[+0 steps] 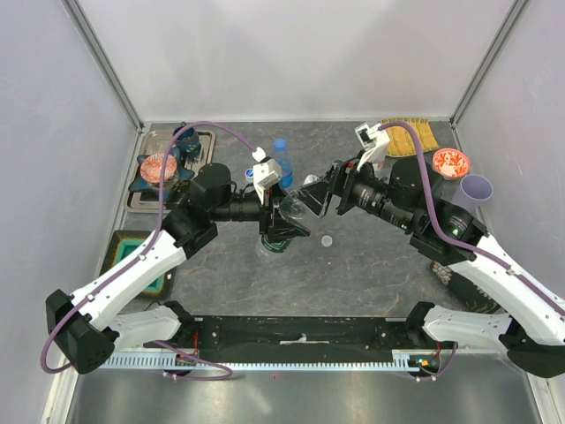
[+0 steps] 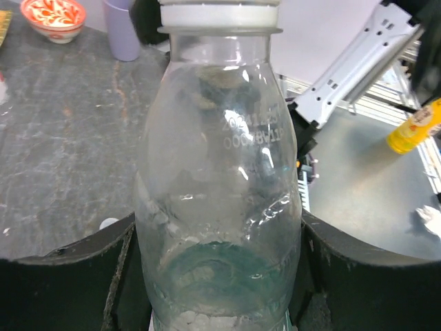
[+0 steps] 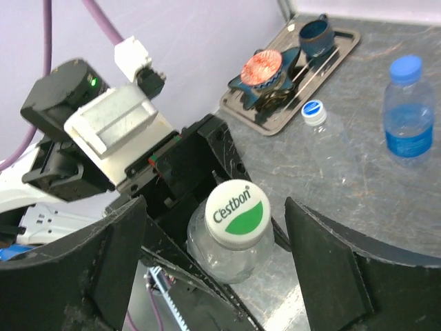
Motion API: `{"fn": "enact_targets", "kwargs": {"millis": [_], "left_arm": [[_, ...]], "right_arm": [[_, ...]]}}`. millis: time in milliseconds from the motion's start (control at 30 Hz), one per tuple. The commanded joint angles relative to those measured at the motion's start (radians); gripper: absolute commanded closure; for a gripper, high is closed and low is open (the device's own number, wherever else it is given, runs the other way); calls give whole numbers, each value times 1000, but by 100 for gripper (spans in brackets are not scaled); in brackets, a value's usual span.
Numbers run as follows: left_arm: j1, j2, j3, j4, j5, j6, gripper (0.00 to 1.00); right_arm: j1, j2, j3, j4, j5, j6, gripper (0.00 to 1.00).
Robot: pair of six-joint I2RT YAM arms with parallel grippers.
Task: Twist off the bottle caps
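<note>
Here the left gripper (image 2: 218,238) clamps the clear bottle (image 2: 220,124). The right gripper (image 3: 215,208) gapes wide, the cap (image 3: 238,214) sits between its fingers (image 3: 324,269).

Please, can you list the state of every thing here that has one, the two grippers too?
left gripper, shut on the green-capped bottle.
right gripper, open, straddling the cap without touching it.
green-capped bottle, cap on, clamped by the left gripper.
blue-labelled bottle, standing, cap on.
plain clear bottle, cap on; standing.
lilac cup, upright.
</note>
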Motion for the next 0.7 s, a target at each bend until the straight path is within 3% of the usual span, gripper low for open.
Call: {"fn": "enact_targets", "kwargs": {"millis": [0,200,300,667], "left_arm": [[-68,-38,19,-22,-244,111,57],[-220,-35,28,-41,-657,234,60],[-268,-35,25,-22,-765,250,61],[-288,-31,17,-1,-842,251,65]], "right_arm": [[0,-23,70,-4,135,2,11],[-1,-27,66,-40,296,72,15],[0,-27,66,-50,327,87,17],[0,-23,53,-64,328,97,26]]}}
